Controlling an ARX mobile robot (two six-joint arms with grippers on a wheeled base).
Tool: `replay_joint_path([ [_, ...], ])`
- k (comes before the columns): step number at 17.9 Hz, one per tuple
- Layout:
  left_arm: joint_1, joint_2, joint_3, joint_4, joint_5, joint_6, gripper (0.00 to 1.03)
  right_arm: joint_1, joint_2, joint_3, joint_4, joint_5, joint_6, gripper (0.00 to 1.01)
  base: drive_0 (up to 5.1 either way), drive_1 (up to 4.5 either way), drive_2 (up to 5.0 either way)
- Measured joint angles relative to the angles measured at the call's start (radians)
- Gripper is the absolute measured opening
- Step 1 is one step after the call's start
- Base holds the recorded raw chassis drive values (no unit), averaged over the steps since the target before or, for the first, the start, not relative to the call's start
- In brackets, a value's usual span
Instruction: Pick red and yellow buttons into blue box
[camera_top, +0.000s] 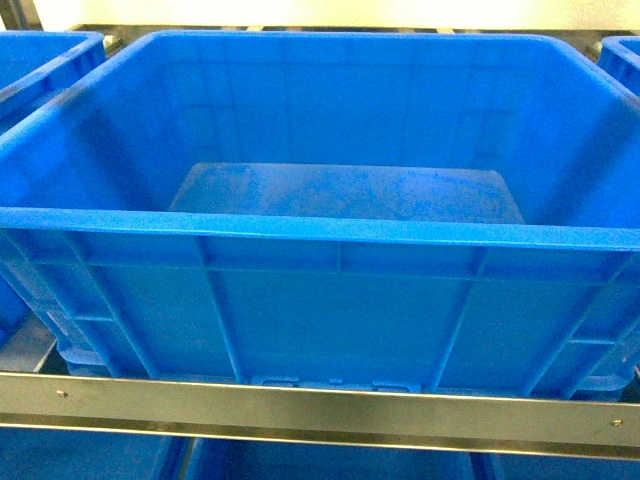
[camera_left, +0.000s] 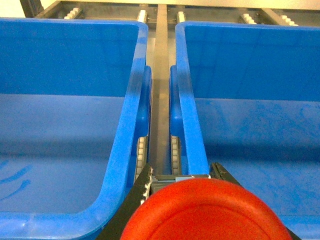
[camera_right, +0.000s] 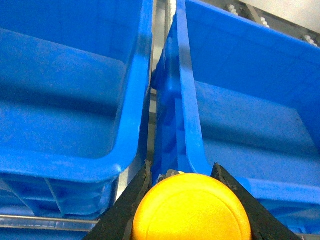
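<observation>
warehouse/factory | blue crates (camera_top: 330, 300) on metal roller rack (camera_left: 161, 75)

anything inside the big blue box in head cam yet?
Nothing visible: the blue box shows only its bare scuffed floor. The near strip of floor is hidden behind the front wall. Red button and yellow button show only in the wrist views, between gripper fingers.
</observation>
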Motion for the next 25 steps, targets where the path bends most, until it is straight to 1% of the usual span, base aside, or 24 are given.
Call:
replay_joint_path([
  [1, 0.000, 0.000, 0.000, 0.000, 0.000, 0.000, 0.26, -0.005, 0.006, 0.019, -0.010, -0.013, -0.005, 0.32, 0.0, 0.00, 0.0],
  [3, 0.000, 0.000, 0.000, 0.001, 0.000, 0.000, 0.26, 0.002, 0.054, 0.103, -0.037, -0.054, -0.013, 0.32, 0.0, 0.00, 0.0],
  [4, 0.000, 0.000, 0.000, 0.000, 0.001, 0.000, 0.26, 0.027, 0.093, 0.159, -0.040, -0.074, -0.021, 0.32, 0.0, 0.00, 0.0],
  [5, 0.000, 0.000, 0.000, 0.000, 0.000, 0.000, 0.26, 0.051, 0.122, 0.207, -0.063, -0.100, -0.023, 0.32, 0.0, 0.00, 0.0],
  [6, 0.000, 0.000, 0.000, 0.000, 0.000, 0.000, 0.26, 0.067, 0.154, 0.252, -0.077, -0.112, -0.026, 0.32, 0.0, 0.00, 0.0],
  [7, 0.000, 0.000, 0.000, 0.000, 0.000, 0.000, 0.26, 0.085, 0.187, 0.296, -0.101, -0.117, -0.023, 0.32, 0.0, 0.00, 0.0],
  [8, 0.000, 0.000, 0.000, 0.000, 0.000, 0.000, 0.26, 0.091, 0.204, 0.316, -0.103, -0.116, -0.022, 0.32, 0.0, 0.00, 0.0],
  [9, 0.000, 0.000, 0.000, -0.001, 0.000, 0.000, 0.26, 0.110, 0.225, 0.343, -0.112, -0.116, -0.014, 0.32, 0.0, 0.00, 0.0],
  [10, 0.000, 0.000, 0.000, 0.000, 0.000, 0.000, 0.26, 0.115, 0.229, 0.348, -0.114, -0.116, -0.014, 0.32, 0.0, 0.00, 0.0],
  [11, 0.000, 0.000, 0.000, 0.000, 0.001, 0.000, 0.26, 0.137, 0.253, 0.378, -0.126, -0.126, -0.012, 0.32, 0.0, 0.00, 0.0],
  [12, 0.000, 0.000, 0.000, 0.000, 0.001, 0.000, 0.26, 0.169, 0.292, 0.429, -0.151, -0.142, 0.009, 0.32, 0.0, 0.00, 0.0],
  [14, 0.000, 0.000, 0.000, 0.000, 0.001, 0.000, 0.26, 0.208, 0.375, 0.509, -0.192, -0.176, 0.044, 0.32, 0.0, 0.00, 0.0],
  [15, 0.000, 0.000, 0.000, 0.000, 0.001, 0.000, 0.26, 0.220, 0.427, 0.541, -0.191, -0.181, 0.058, 0.32, 0.0, 0.00, 0.0],
  [16, 0.000, 0.000, 0.000, 0.000, 0.001, 0.000, 0.26, 0.227, 0.487, 0.574, -0.202, -0.204, 0.059, 0.32, 0.0, 0.00, 0.0],
  [18, 0.000, 0.000, 0.000, 0.000, 0.001, 0.000, 0.26, 0.232, 0.624, 0.641, -0.266, -0.244, 0.071, 0.32, 0.0, 0.00, 0.0],
  [19, 0.000, 0.000, 0.000, 0.000, 0.001, 0.000, 0.26, 0.233, 0.690, 0.673, -0.309, -0.272, 0.078, 0.32, 0.0, 0.00, 0.0],
  [21, 0.000, 0.000, 0.000, 0.000, 0.001, 0.000, 0.26, 0.232, 0.762, 0.682, -0.291, -0.254, 0.074, 0.32, 0.0, 0.00, 0.0],
  [22, 0.000, 0.000, 0.000, -0.001, 0.000, 0.000, 0.26, 0.232, 0.761, 0.684, -0.301, -0.248, 0.080, 0.32, 0.0, 0.00, 0.0],
  [25, 0.000, 0.000, 0.000, 0.000, 0.001, 0.000, 0.26, 0.229, 0.753, 0.677, -0.301, -0.248, 0.087, 0.32, 0.0, 0.00, 0.0],
])
